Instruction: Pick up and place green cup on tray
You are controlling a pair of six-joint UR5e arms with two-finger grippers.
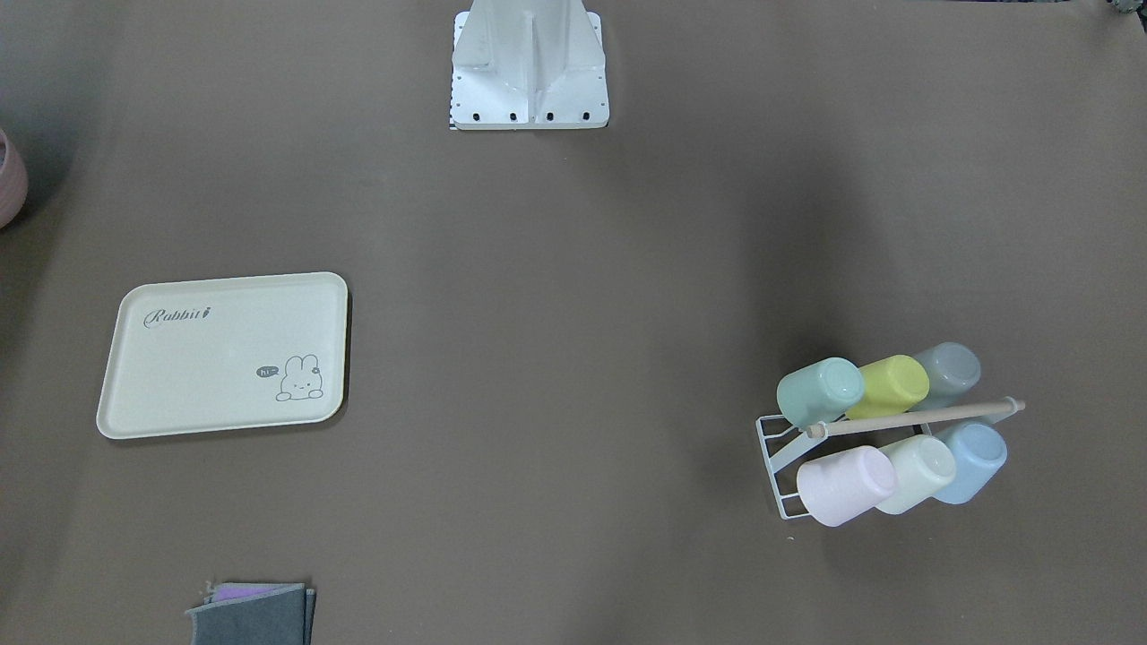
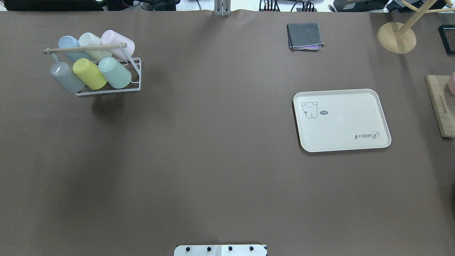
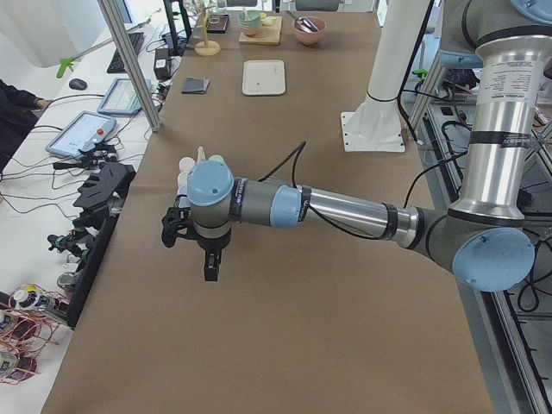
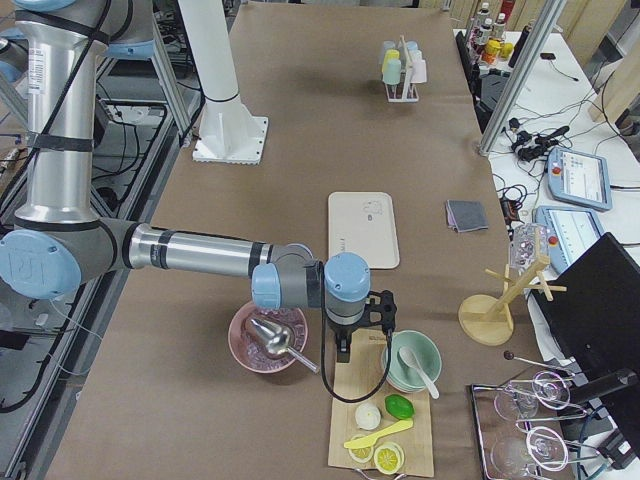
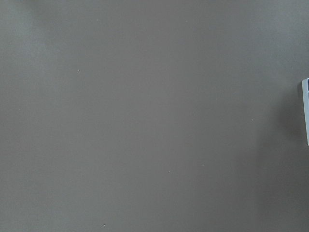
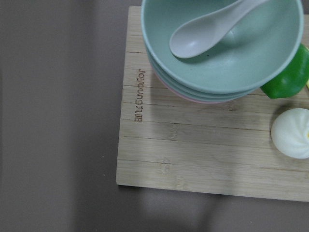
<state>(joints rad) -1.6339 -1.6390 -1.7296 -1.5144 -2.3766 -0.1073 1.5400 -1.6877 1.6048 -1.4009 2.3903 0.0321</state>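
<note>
The small mint-green plastic cup (image 2: 114, 72) lies tilted in the white wire rack (image 2: 106, 91), far left on the worktop (image 2: 213, 160). The cream rectangular tray (image 2: 341, 122), lettered "Rabbit", sits well right. Whether the left hand (image 3: 210, 269) or the right hand (image 4: 343, 352) is open cannot be told.

In one wire rack (image 2: 106, 91) near the left claw (image 3: 172, 228) are counted one green cup (image 2: 115, 73), one yellow-green cup (image 2: 89, 74), one grey cup (image 2: 67, 77), one blue cup (image 2: 65, 42), one cream-green cup (image 2: 88, 38) and one pink cup (image 2: 117, 38), six in all. One wooden board (image 6: 193, 145) is seen under the right claw (image 4: 385, 318), and one tray (image 2: 341, 121) between the two claws.
</note>
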